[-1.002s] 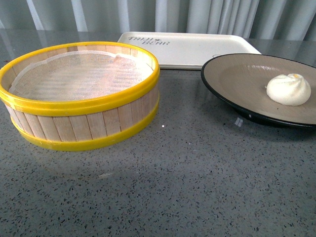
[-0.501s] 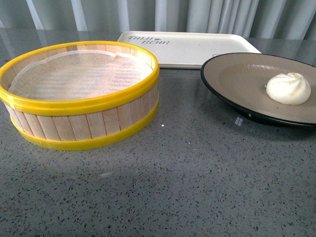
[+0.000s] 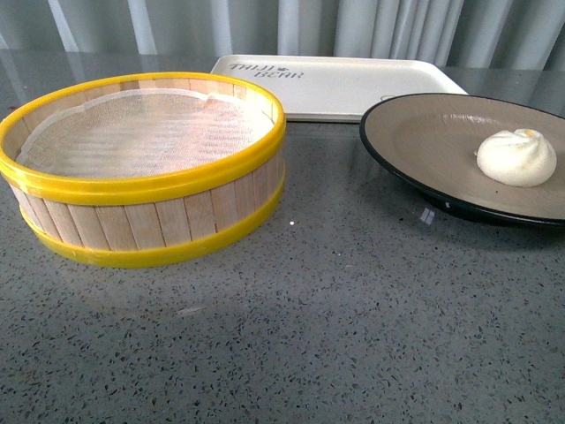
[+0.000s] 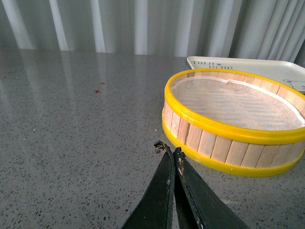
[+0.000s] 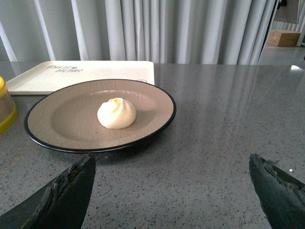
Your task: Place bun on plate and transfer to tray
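Observation:
The cream-white bun with a twisted top sits on the beige plate with a black rim, at the right of the table. It also shows in the right wrist view on the plate. The cream tray lies behind, lettered at its far left; it shows in the wrist views too. My right gripper is open and empty, a short way in front of the plate. My left gripper is shut and empty, beside the steamer basket. Neither gripper shows in the front view.
A yellow-rimmed wooden steamer basket lined with white cloth stands at the left, also in the left wrist view. The grey speckled table runs to the curtains behind. A small red mark is on the table.

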### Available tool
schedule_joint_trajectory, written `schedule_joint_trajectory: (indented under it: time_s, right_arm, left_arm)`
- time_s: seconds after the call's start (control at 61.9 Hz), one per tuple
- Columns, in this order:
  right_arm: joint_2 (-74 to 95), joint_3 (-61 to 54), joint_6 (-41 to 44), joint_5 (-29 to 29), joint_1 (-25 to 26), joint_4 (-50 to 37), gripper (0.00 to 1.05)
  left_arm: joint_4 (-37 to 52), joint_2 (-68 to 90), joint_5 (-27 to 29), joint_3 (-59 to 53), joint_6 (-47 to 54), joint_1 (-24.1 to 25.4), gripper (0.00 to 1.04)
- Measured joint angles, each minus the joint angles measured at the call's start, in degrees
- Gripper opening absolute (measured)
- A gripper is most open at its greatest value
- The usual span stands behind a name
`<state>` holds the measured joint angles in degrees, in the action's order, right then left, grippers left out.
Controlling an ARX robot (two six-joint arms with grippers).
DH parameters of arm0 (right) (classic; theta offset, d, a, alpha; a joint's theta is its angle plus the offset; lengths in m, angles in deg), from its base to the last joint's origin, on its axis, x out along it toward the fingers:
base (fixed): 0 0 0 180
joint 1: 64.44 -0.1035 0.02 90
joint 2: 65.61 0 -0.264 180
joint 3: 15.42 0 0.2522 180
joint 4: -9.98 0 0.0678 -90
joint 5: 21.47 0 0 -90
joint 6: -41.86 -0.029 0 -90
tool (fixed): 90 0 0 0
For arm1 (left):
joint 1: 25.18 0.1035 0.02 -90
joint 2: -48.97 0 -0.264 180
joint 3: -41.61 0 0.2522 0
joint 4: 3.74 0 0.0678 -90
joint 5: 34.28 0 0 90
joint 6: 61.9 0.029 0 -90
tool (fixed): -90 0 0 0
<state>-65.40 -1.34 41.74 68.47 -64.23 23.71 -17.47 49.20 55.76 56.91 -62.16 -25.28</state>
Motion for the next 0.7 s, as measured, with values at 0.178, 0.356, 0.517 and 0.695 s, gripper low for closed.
schedule_joint_trajectory:
  time_s: [0.178,0.356,0.517,0.695]
  right_arm:
    - [0.0,0.0,0.0,0.0,0.0,0.0,0.96]
    - [0.0,0.0,0.0,0.0,0.0,0.0,0.96]
    - [1.3,1.1,3.6,5.9,-2.2,3.3,0.96]
    - [9.4,5.9,18.4,17.3,-10.3,0.3,0.96]
  left_arm:
    - [0.0,0.0,0.0,0.0,0.0,0.0,0.07]
    - [0.0,0.0,0.0,0.0,0.0,0.0,0.43]
    - [0.0,0.0,0.0,0.0,0.0,0.0,0.79]
    - [0.0,0.0,0.0,0.0,0.0,0.0,0.98]
